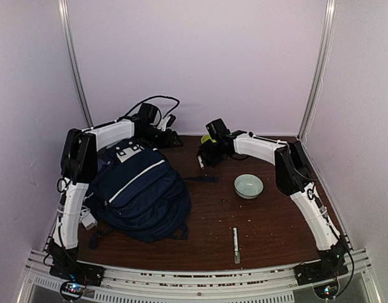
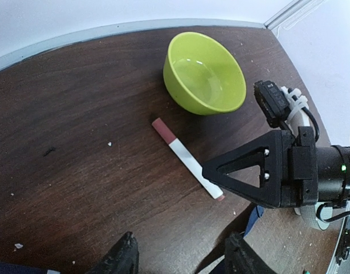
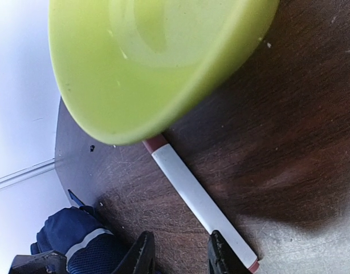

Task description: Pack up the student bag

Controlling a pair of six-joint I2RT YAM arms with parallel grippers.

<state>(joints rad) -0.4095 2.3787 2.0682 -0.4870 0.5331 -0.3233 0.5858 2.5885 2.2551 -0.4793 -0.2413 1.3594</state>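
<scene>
Ok so the R claw [image 3: 180, 257] is down low over the tail end of a white marker w/ a red cap [image 2: 186, 157]. Its fingers are only a narrow gap apart w/ nothing btwn them. The marker body runs just outside one finger, not in the gap, so imo the claw's lined up a bit off and needs a sideways nudge before it closes.

A lime green bowl [image 2: 204, 74] sits right ahead of that claw. In the wrist view its rim hangs over the marker's cap end, prob why the claw is at the tail end, more room there.

The L claw [image 2: 183, 260] hangs abt half open and empty, looking down at the same marker and bowl from the other side. Guessing it's parked there to keep clear, or waiting to help w/ the bag.

The student bag [image 1: 140, 192] lies flat on the counter [image 1: 270, 227], off to the R claw's side toward the L arm. It's near the marker but not touching it. Can't tell if the zip's open.

Nothing looks packed afaict. A pale bowl [image 1: 249, 186] and a second pen [image 1: 236, 245] lie back toward the R arm's base, well apart from both claws.
</scene>
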